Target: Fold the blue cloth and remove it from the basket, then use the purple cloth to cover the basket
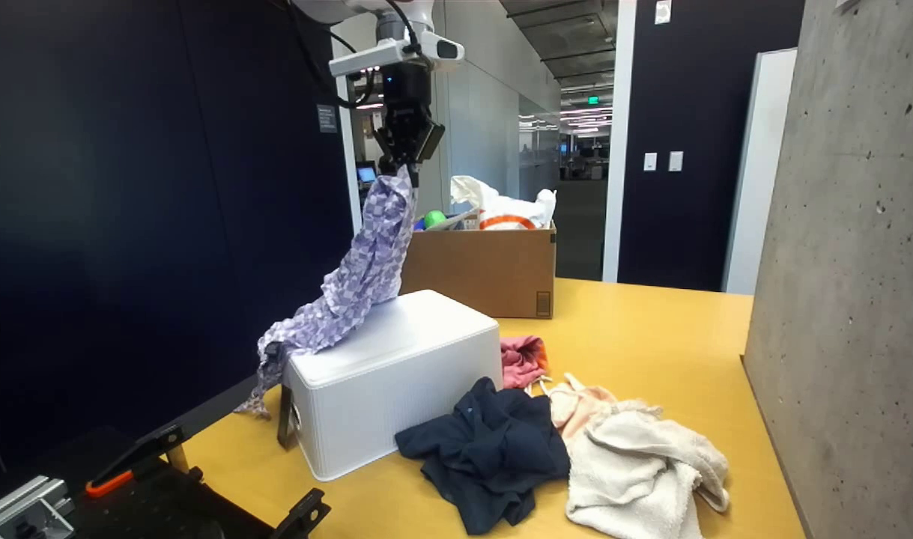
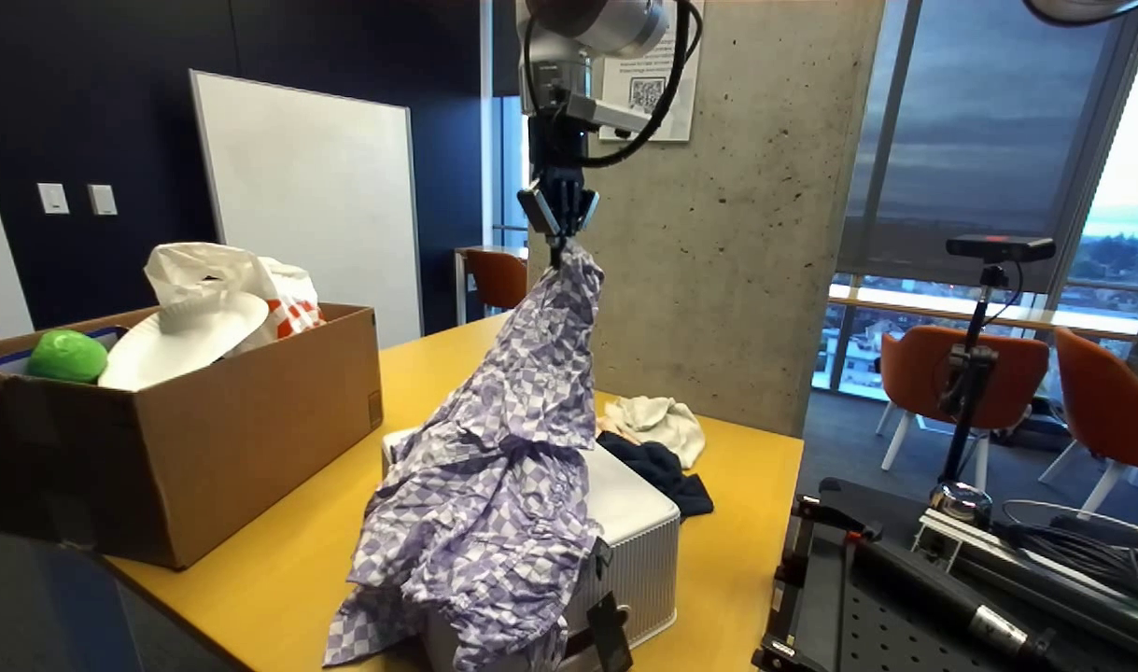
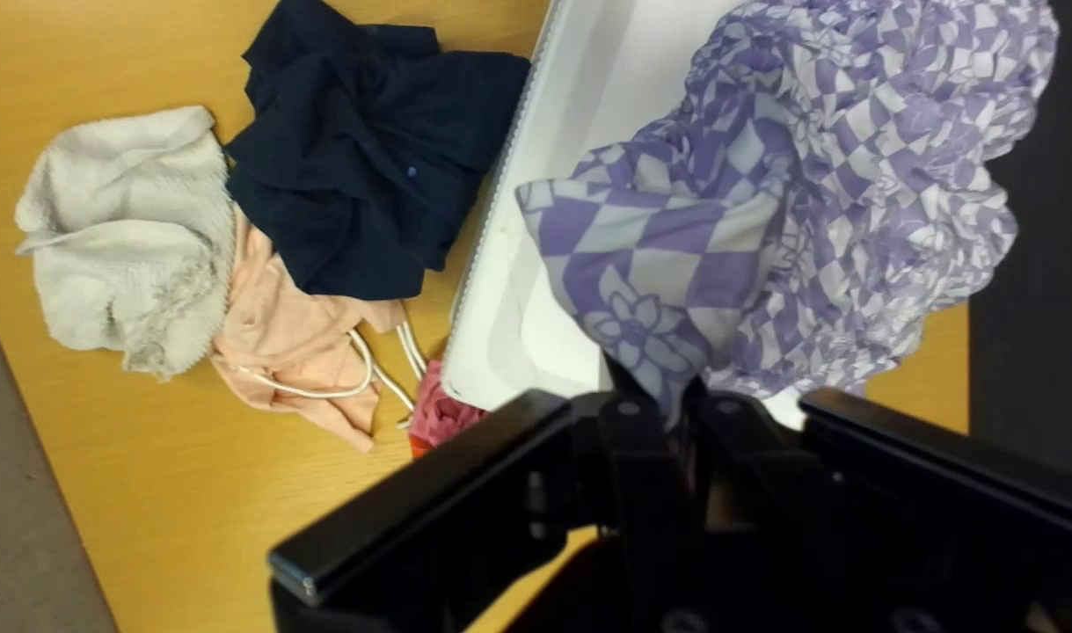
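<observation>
Covering the basket [image 2: 629,499] with the purple cloth [image 2: 480,523] looks to be the step in hand. Nearest, at the lower centre of the frame in an exterior view, the cloth's loose end hangs in creases over the side of the basket, and a dark flat piece [image 2: 609,635] stands close to the handle end, where fabric might catch. Behind that, the middle of the cloth lies bunched on the white top, leaving a broad strip bare at the right. To do this well, I would draw the lifted corner out toward that bare strip, high enough to pull the creases flat, but gently, so that the end hanging over the side does not slide up; then lower it past the far edge before letting go. Above, at the upper centre, the jaws are nearly pressed together, pinching just that one corner, as the wrist view also shows; they touch nothing else and hang well above the basket. One pass may not spread so crumpled a sheet, so a second pinch could be needed. Farther back, right of centre, the blue cloth [image 2: 657,471] lies out of the basket, crumpled on the surface [image 2: 746,504], a cream cloth [image 2: 657,425] just behind it.
</observation>
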Robot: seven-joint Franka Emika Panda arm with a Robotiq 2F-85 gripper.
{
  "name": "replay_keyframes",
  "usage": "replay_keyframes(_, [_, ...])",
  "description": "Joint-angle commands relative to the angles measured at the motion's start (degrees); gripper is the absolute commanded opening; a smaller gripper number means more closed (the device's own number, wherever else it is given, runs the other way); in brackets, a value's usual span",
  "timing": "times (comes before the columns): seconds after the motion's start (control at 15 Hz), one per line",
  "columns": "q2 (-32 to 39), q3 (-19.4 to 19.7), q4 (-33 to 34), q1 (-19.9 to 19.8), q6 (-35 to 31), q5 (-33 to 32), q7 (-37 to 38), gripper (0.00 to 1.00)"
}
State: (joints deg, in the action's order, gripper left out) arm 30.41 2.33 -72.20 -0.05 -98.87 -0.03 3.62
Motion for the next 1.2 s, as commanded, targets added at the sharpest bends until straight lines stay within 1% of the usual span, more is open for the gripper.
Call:
replay_keyframes(0.0, [2.7,1.8,3.4,-1.3,2.4,-1.8,3.0,0.02])
replay_keyframes(0.13, [4.3,2.4,3.6,-2.1,2.5,-1.9,3.5,0.02])
replay_keyframes(0.2, [5.1,2.5,3.6,-2.4,2.2,-1.7,3.9,0.33])
replay_keyframes(0.27, [6.0,2.5,3.9,-2.7,2.2,-1.6,3.9,0.34])
replay_keyframes(0.33, [6.7,2.4,4.0,-2.9,2.5,-1.5,4.1,0.39])
replay_keyframes(0.53, [7.9,2.4,4.4,-2.7,2.6,-1.6,4.9,0.62])
replay_keyframes(0.87, [5.1,1.6,2.5,-0.9,3.5,-1.5,5.9,0.96])
replay_keyframes(0.93, [4.4,1.3,1.7,-0.3,3.4,-1.5,5.9,1.00])
replay_keyframes(1.13, [4.1,0.5,0.5,0.5,3.1,-0.8,5.9,1.00])
